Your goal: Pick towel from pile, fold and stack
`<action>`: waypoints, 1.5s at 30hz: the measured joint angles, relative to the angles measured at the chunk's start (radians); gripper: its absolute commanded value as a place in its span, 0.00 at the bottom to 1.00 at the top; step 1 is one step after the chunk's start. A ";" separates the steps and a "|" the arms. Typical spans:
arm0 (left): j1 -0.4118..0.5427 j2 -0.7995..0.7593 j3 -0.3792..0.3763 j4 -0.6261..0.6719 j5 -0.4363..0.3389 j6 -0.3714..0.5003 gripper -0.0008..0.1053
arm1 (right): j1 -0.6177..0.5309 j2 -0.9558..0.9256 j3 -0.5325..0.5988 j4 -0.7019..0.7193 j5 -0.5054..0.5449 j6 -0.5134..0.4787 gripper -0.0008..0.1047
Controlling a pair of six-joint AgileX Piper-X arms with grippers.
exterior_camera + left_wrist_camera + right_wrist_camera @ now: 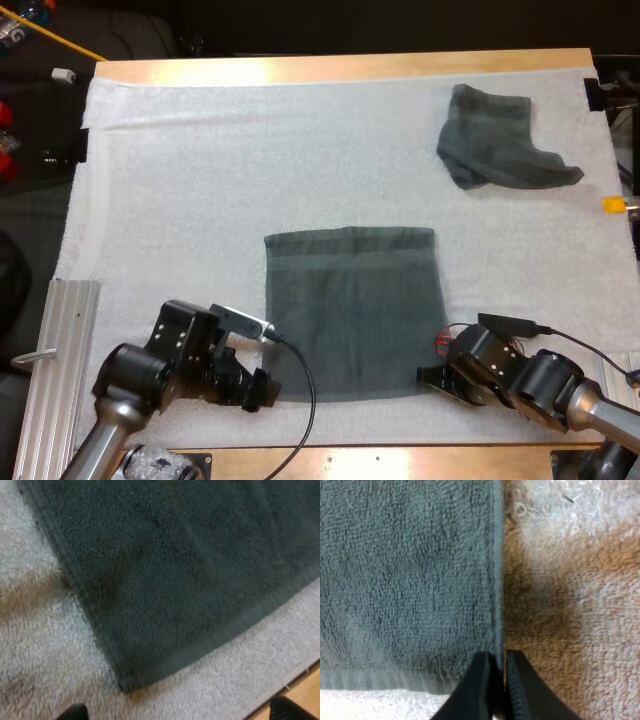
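A dark grey-green towel (350, 310) lies flat in the middle of the white mat, folded to a rough square. A second towel (500, 150) sits crumpled at the far right. My left gripper (262, 388) is moving, raised above the table, by the flat towel's near left corner. In the left wrist view its fingertips (75, 712) stand wide apart, and the towel corner (125, 682) lies on the mat ahead of them, untouched. My right gripper (430, 378) is at the near right corner. Its fingers (480, 685) are pinched together on the towel's side hem (496, 605).
The white mat (200, 200) covers most of the wooden table (350, 68). An aluminium rail (60, 370) runs along the near left side. The table's near wooden edge (400, 462) lies just behind both grippers.
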 measured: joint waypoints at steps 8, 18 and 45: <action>0.000 0.173 0.000 -0.059 0.025 0.009 0.65 | 0.000 0.000 0.000 0.000 -0.001 0.000 0.01; 0.000 0.333 0.000 -0.106 0.060 0.030 0.65 | 0.000 0.000 0.000 0.000 -0.001 0.000 0.01; 0.002 0.565 -0.016 -0.176 0.155 0.030 0.35 | 0.000 0.000 0.000 0.000 -0.004 0.000 0.01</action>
